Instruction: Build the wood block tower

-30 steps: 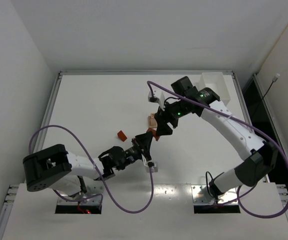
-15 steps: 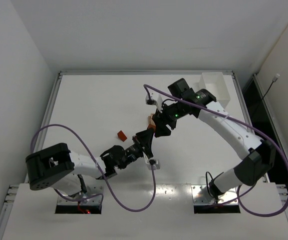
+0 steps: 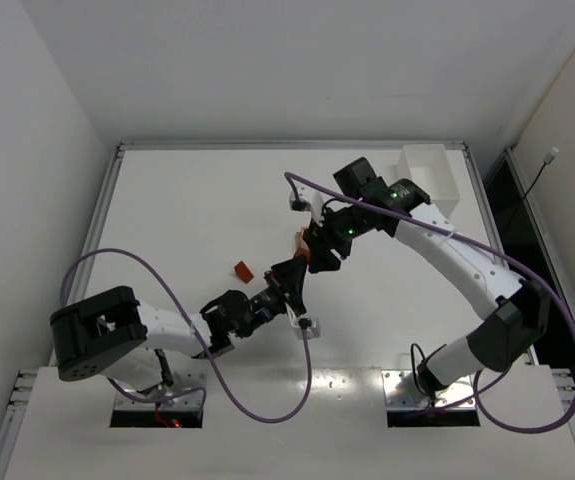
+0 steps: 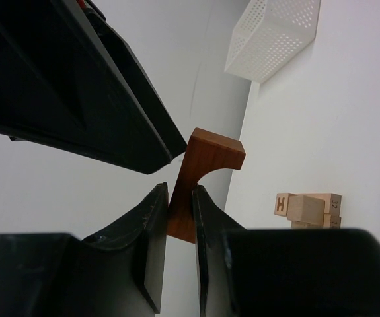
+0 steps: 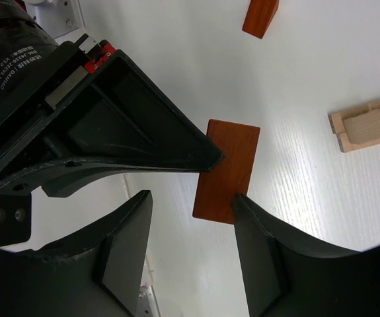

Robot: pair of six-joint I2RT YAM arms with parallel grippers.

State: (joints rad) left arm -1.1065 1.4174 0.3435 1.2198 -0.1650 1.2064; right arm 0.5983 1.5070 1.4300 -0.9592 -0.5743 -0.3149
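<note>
The wood block tower (image 4: 308, 206) stands near the middle of the desk. It is only a low group of pale tan pieces; one face shows the letter H and another a number. No reddish piece is on it yet, so you can judge the build as only partly done.

The arch piece (image 4: 206, 168), reddish-brown with a curved cut on one side, is in the air just beside the tower, on the side of the near edge. The left gripper (image 4: 180, 208) is clamped on its lower end.

In the last second the right gripper (image 5: 191, 196) has moved a little toward the left edge and now sits over this piece. Its fingers are spread, one on each side of the arch piece. One fingertip looks very close to a corner of it, but you cannot tell if it touches. This looks like a handover from left to right, so the arch piece is probably the next one to be placed.

A loose red block (image 3: 242, 270) lies alone between the tower and the near left corner. The white bin (image 3: 429, 172) is at the far right corner, well apart from the work.
</note>
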